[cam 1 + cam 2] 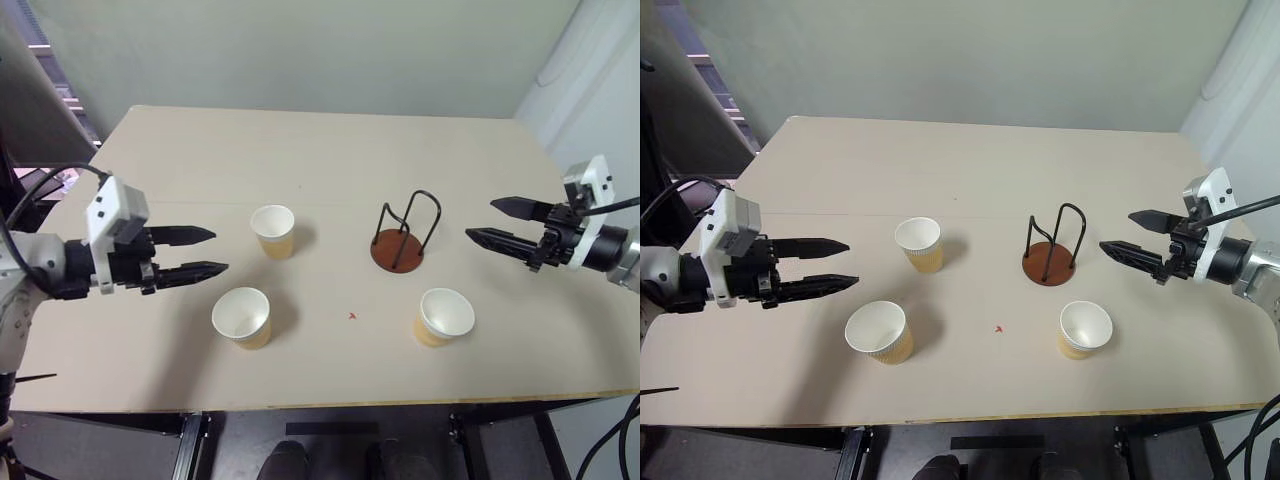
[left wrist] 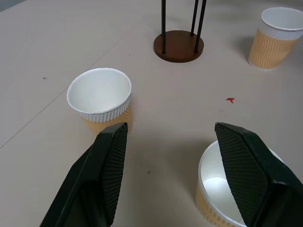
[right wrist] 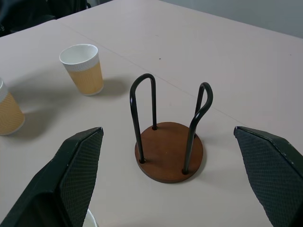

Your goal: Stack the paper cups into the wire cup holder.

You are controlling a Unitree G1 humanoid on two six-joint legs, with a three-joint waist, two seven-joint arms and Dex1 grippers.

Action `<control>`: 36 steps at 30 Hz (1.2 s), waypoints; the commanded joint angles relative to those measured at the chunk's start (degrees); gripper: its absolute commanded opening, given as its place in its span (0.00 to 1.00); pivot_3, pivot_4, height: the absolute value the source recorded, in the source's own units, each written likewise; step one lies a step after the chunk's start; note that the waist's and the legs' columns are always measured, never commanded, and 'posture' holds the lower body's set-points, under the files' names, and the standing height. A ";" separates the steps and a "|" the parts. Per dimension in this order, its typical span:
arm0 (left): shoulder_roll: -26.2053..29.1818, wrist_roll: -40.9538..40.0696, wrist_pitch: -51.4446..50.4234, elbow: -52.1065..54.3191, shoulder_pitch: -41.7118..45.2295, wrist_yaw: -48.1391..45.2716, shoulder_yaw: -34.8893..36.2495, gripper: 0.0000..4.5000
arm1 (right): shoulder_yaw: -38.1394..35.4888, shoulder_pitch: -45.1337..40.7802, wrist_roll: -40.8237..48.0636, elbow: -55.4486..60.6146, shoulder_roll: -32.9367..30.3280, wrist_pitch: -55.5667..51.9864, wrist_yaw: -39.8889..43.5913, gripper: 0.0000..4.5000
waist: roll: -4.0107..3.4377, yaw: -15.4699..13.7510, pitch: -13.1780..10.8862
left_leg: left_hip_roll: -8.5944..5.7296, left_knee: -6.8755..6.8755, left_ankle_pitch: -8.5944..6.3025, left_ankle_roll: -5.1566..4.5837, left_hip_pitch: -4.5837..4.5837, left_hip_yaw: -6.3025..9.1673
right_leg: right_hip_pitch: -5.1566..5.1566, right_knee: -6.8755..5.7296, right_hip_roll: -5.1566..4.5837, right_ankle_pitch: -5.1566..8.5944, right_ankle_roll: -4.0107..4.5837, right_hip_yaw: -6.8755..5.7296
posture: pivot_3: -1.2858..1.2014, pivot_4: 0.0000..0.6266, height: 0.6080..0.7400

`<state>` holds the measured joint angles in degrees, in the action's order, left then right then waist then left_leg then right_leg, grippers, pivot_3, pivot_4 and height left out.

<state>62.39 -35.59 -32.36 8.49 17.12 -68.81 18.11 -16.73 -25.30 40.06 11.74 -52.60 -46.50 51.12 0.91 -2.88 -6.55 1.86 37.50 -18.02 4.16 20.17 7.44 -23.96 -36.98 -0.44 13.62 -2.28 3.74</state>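
Note:
Three tan paper cups stand upright and apart on the table. One cup (image 1: 273,231) is left of centre, a second cup (image 1: 242,317) is nearer the front, and the third cup (image 1: 445,316) is at the front right. The wire cup holder (image 1: 398,250), a reddish-brown disc with black wire loops, stands empty between them, right of centre. My left gripper (image 1: 218,251) hovers open just left of the two left cups, holding nothing. My right gripper (image 1: 481,220) hovers open to the right of the holder, pointing at it, also holding nothing.
The beige table (image 1: 330,160) has a thin seam running across it and a small red mark (image 1: 352,316) near the front centre. Its front edge (image 1: 330,403) runs close below the two front cups. A pale wall stands behind the table.

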 commanded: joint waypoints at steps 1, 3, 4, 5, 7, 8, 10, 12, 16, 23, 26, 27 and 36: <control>0.53 0.32 0.82 0.66 1.15 -0.11 0.41 0.70 | -1.07 0.02 -0.19 1.62 -0.51 0.92 -0.53 1.00 | 0.00 0.01 0.00 | 0.00 0.01 0.00 0.00 0.00 0.00 | 0.00 -0.01 0.00 0.00 0.00 0.00 | 0.52 0.24 1.00; 0.59 0.35 0.90 0.51 1.21 -0.17 0.29 0.70 | -1.02 0.03 -0.24 1.68 -0.50 0.93 -0.60 1.00 | -0.02 0.00 -0.01 | 0.00 0.03 0.00 0.00 0.00 0.00 | 0.00 -0.01 0.00 0.00 0.00 0.00 | 0.52 0.24 1.00; 0.62 0.35 0.91 0.47 1.23 -0.20 0.27 0.70 | -1.05 0.06 -0.28 1.69 -0.52 0.93 -0.60 1.00 | -0.03 0.00 -0.02 | 0.00 0.04 -0.01 0.00 0.00 0.00 | 0.00 -0.02 0.00 0.00 0.00 0.00 | 0.52 0.24 1.00; 0.65 0.35 0.91 0.41 1.28 -0.24 0.26 0.70 | -1.10 0.05 -0.29 1.68 -0.56 0.91 -0.61 1.00 | -0.04 0.00 -0.02 | 0.00 0.05 -0.01 -0.01 0.00 0.00 | 0.00 -0.02 0.00 0.00 0.00 0.00 | 0.52 0.24 1.00; 0.67 0.37 0.89 0.35 1.31 -0.26 0.26 0.70 | -1.22 0.11 -0.31 1.65 -0.65 0.91 -0.58 1.00 | -0.05 0.01 -0.03 | 0.00 0.06 -0.02 -0.01 0.01 0.00 | 0.00 -0.03 0.00 0.00 0.00 0.00 | 0.52 0.24 1.00; 0.66 0.39 0.87 0.35 1.29 -0.26 0.27 0.70 | -1.25 0.14 -0.30 1.67 -0.67 0.91 -0.57 1.00 | -0.05 0.01 -0.03 | 0.00 0.07 -0.02 -0.01 0.01 0.00 | 0.00 -0.03 0.00 0.00 0.00 0.00 | 0.52 0.24 1.00; 0.63 0.44 0.75 0.42 1.30 -0.24 0.32 0.70 | -1.33 0.12 -0.22 1.68 -0.65 0.88 -0.57 1.00 | -0.05 0.00 -0.03 | 0.00 0.08 -0.03 -0.01 0.02 0.00 | 0.00 -0.02 0.00 0.00 0.00 0.00 | 0.52 0.24 1.00; 0.57 0.41 0.54 0.69 1.30 -0.22 0.43 0.70 | -1.37 -0.02 0.10 1.76 -0.51 0.80 -0.46 1.00 | -0.06 0.02 -0.02 | 0.01 0.07 -0.03 -0.01 0.01 0.00 | 0.00 -0.02 0.01 0.00 0.00 0.00 | 0.52 0.24 1.00; 0.49 0.34 0.35 0.98 1.32 -0.17 0.49 0.70 | -0.89 0.45 2.56 4.09 -0.04 -0.17 1.20 1.00 | -0.06 0.11 -0.02 | 0.04 0.09 -0.02 0.00 -0.03 -0.01 | 0.00 -0.09 0.05 0.00 0.00 0.00 | 0.52 0.24 1.00; -0.78 -0.53 -0.43 3.17 1.55 0.66 -0.24 0.70 | 9.00 -9.04 -5.26 0.38 10.54 0.12 -10.73 1.00 | -0.04 1.07 -0.01 | 0.09 0.41 -0.06 -0.08 -0.08 0.15 | 0.04 -0.22 0.09 -0.04 -0.03 0.00 | 0.52 0.24 1.00; -0.95 -0.72 -0.76 3.96 1.15 0.93 0.10 0.70 | 10.69 -10.28 -6.20 0.01 12.63 -0.39 -11.77 1.00 | -0.04 1.20 -0.01 | 0.10 0.43 -0.10 -0.12 -0.04 0.22 | 0.03 -0.22 0.08 -0.05 -0.04 -0.05 | 0.52 0.24 1.00; -0.97 -0.77 -0.83 4.15 0.97 0.98 0.25 0.70 | 11.05 -10.40 -6.49 -0.09 12.94 -0.49 -11.98 1.00 | -0.04 1.13 -0.01 | 0.11 0.43 -0.11 -0.11 -0.03 0.22 | 0.02 -0.20 0.08 -0.05 -0.04 -0.05 | 0.52 0.24 1.00; -1.52 -1.83 -1.87 6.81 -1.13 2.85 1.38 0.70 | 15.18 -11.08 -9.79 -2.11 16.13 -0.08 -13.13 1.00 | -0.04 0.96 -0.01 | 0.10 0.45 -0.20 -0.05 0.09 0.21 | 0.01 -0.04 0.06 -0.05 -0.04 -0.12 | 0.52 0.24 1.00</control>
<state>60.67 -36.39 -33.99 13.62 15.94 -66.36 17.23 -1.14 -34.69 31.04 9.10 -36.51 -47.32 38.70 0.87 -1.92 -6.55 1.97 37.96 -18.22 4.11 20.26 7.65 -23.95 -37.04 -0.38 13.57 -2.32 3.63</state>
